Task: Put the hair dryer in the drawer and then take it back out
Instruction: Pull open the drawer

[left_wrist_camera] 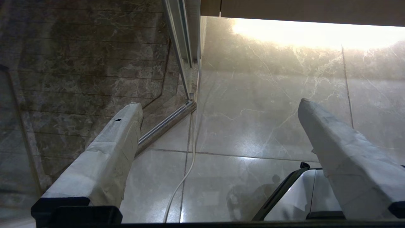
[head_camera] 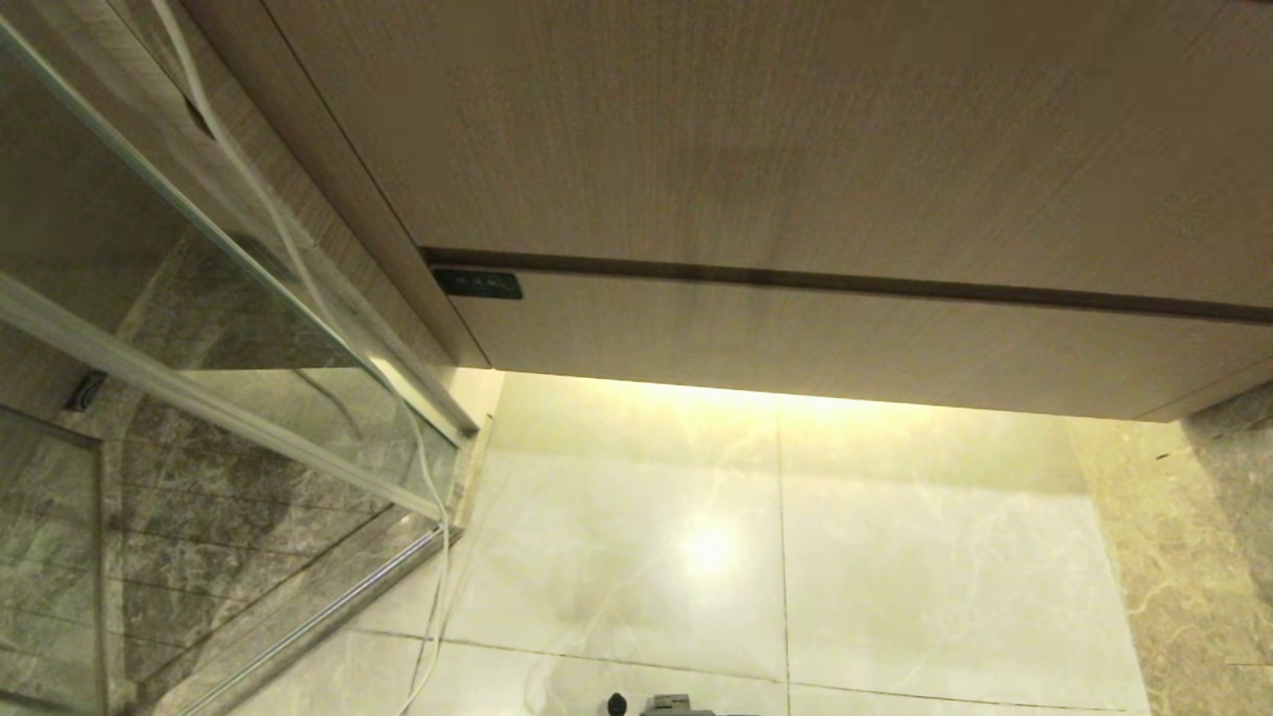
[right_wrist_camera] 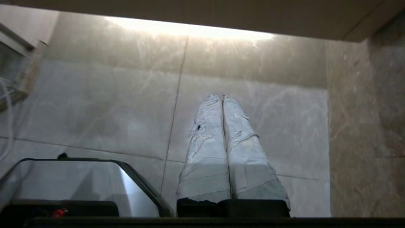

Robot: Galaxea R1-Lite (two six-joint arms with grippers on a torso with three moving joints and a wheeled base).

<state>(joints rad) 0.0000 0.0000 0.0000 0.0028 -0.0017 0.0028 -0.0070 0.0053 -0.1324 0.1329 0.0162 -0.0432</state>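
Note:
The drawer point(head_camera: 845, 343) is the low wood-grain front under the taller panel point(head_camera: 756, 139), pushed in flush, with a small dark label point(head_camera: 477, 284) at its left end. The hair dryer is out of view. My left gripper point(left_wrist_camera: 218, 107) hangs over the pale floor tiles, its two taped fingers point(left_wrist_camera: 117, 142) wide apart and nothing between them. My right gripper point(right_wrist_camera: 222, 97) also points at the floor in front of the cabinet, its taped fingers pressed together on nothing. Neither arm shows in the head view.
A glass shower screen point(head_camera: 149, 328) with a metal frame stands on the left, and a thin white cord point(head_camera: 433, 557) hangs down beside it to the floor. Light glows under the cabinet on the glossy tiles point(head_camera: 895, 557). My white base point(right_wrist_camera: 72, 183) shows below both wrists.

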